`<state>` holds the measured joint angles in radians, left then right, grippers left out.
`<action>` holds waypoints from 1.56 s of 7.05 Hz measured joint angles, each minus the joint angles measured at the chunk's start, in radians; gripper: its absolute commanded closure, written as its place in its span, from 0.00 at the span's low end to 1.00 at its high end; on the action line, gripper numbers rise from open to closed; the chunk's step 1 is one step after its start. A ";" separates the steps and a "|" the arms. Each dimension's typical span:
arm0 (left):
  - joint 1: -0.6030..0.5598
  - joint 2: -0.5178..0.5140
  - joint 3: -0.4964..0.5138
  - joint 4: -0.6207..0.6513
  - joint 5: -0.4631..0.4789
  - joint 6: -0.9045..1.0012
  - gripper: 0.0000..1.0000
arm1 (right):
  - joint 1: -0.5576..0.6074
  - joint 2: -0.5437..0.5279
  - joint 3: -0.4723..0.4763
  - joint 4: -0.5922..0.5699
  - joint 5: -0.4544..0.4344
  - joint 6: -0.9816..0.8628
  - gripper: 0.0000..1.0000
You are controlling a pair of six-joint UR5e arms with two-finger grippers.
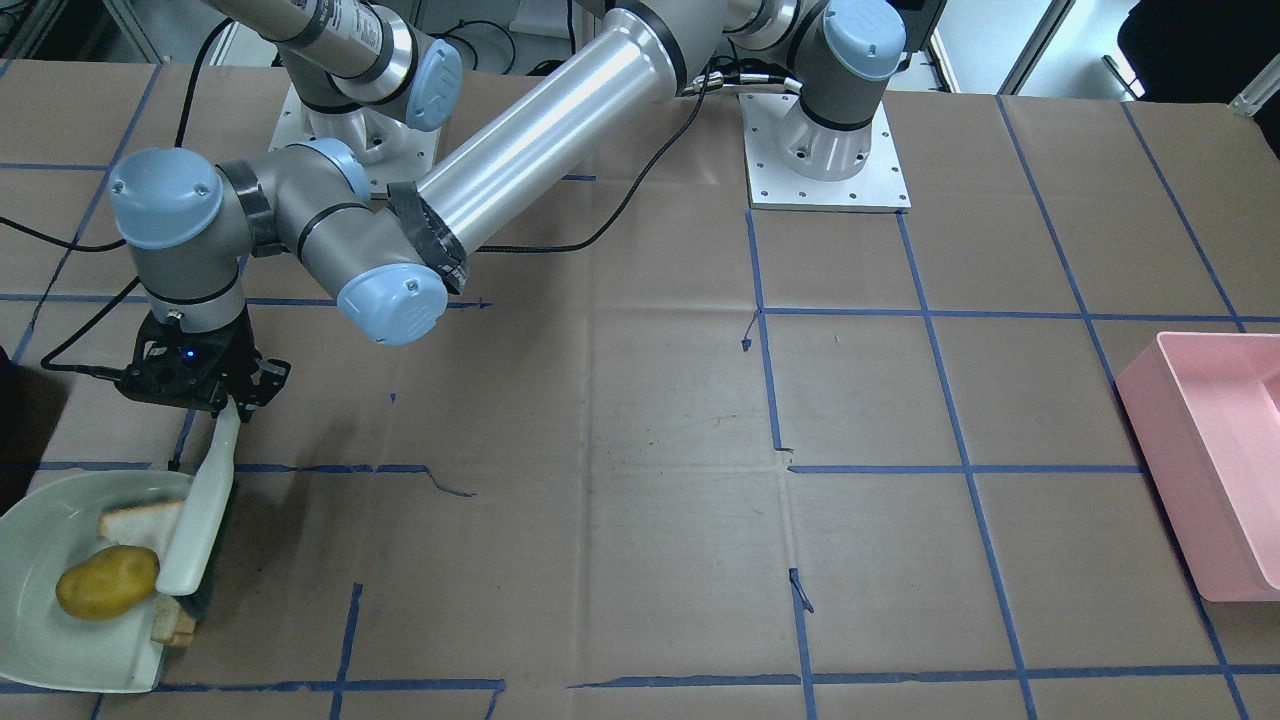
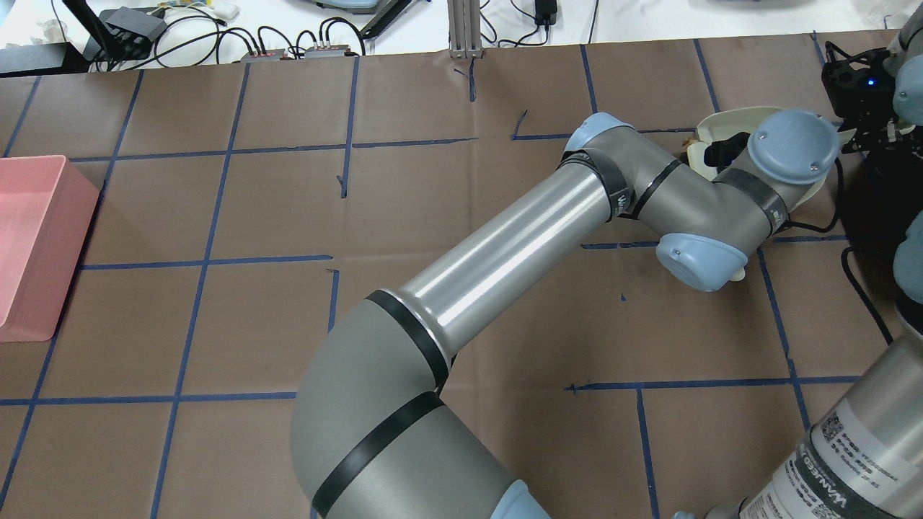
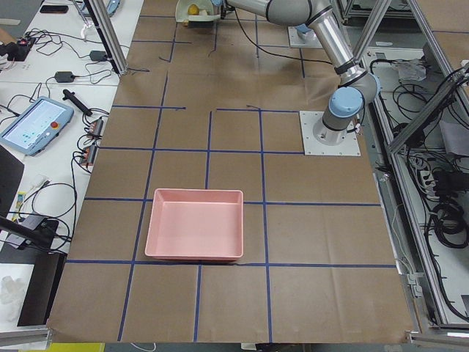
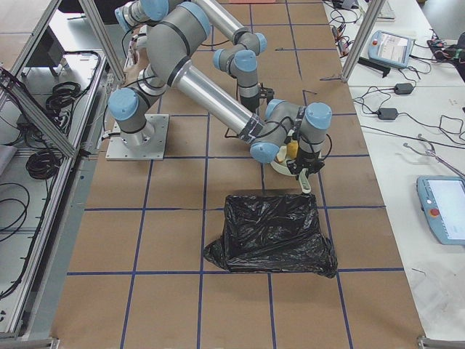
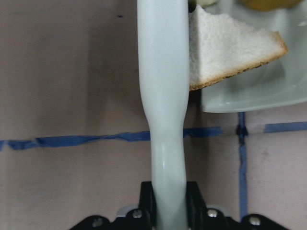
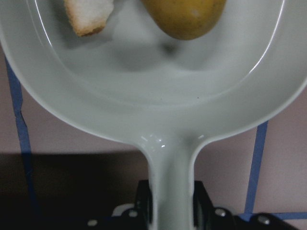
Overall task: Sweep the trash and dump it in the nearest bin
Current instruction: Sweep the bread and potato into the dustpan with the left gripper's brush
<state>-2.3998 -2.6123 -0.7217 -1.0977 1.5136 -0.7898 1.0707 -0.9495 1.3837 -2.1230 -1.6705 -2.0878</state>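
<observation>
Exterior front-facing view: we see the left gripper closed on the handle of the white brush, whose head rests at the dustpan mouth. The right gripper clamps the dustpan handle. The potato and bread slice lie inside; the bread chunk sits at the edge.

A broad table under brown paper filled the scene, squared off by strips of blue tape. At the far edge in the overhead view, a tangle of black cables lay on a white bench. Seen from the left end, a grey teach pendant with a lit screen sat near a black power adapter. A silver aluminium frame post rose just beside the table's edge.
</observation>
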 measured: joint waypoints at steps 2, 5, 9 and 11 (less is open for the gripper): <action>-0.011 -0.057 0.096 0.008 -0.065 0.000 1.00 | 0.000 -0.001 0.000 -0.001 0.000 0.000 1.00; -0.016 -0.088 0.156 0.045 -0.166 -0.007 1.00 | 0.000 -0.003 -0.001 0.000 0.000 0.000 1.00; 0.012 -0.027 0.115 -0.006 -0.166 -0.046 1.00 | 0.000 -0.002 -0.002 0.000 -0.001 0.000 1.00; 0.037 0.089 -0.016 -0.074 -0.114 -0.044 1.00 | 0.000 -0.002 -0.002 0.000 -0.002 -0.001 1.00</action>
<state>-2.3624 -2.5230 -0.7376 -1.1717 1.3999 -0.8333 1.0708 -0.9517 1.3821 -2.1230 -1.6721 -2.0884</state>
